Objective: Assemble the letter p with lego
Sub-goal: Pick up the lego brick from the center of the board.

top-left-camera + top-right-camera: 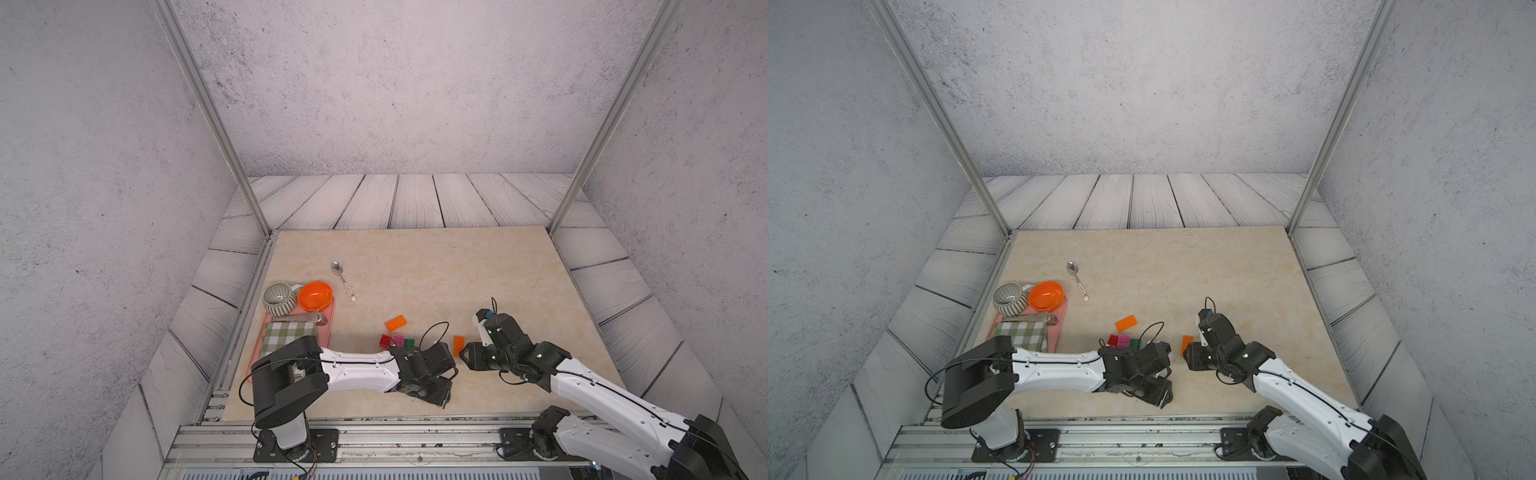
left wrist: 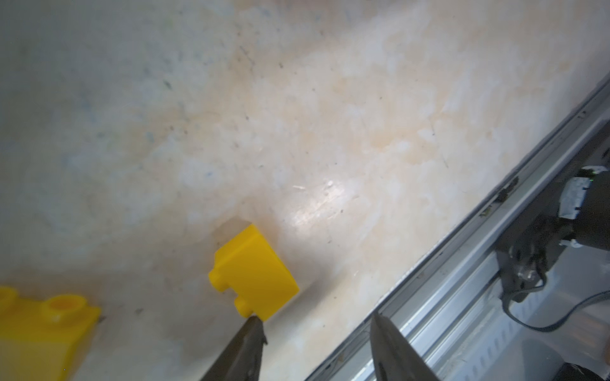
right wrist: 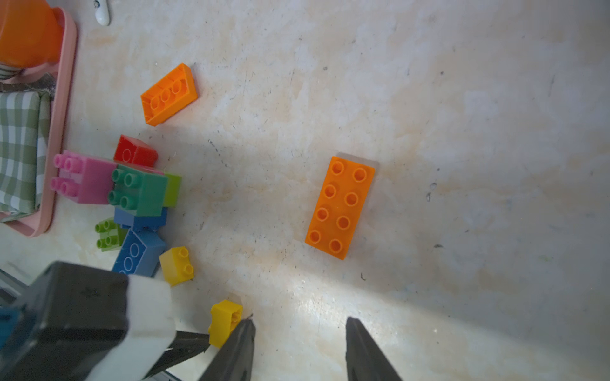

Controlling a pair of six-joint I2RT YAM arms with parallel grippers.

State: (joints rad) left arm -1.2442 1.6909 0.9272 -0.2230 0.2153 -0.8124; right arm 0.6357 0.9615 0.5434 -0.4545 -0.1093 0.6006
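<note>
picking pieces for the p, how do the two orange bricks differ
The near orange brick lies studs up; the far orange brick is flipped, hollow underside showing. In both top views the near one's long side runs away from the robot, while the far one's lies skewed crosswise. The near one sits alone; the far one sits just beyond the brick pile. Both are orange, long and loose on the table.

Grey speckled walls [image 1: 395, 83] close me in. Pale wood-grain planks [image 1: 415, 199] border my beige marbled tabletop [image 1: 457, 266]; two aluminium posts [image 1: 212, 116] rise from its far corners.
</note>
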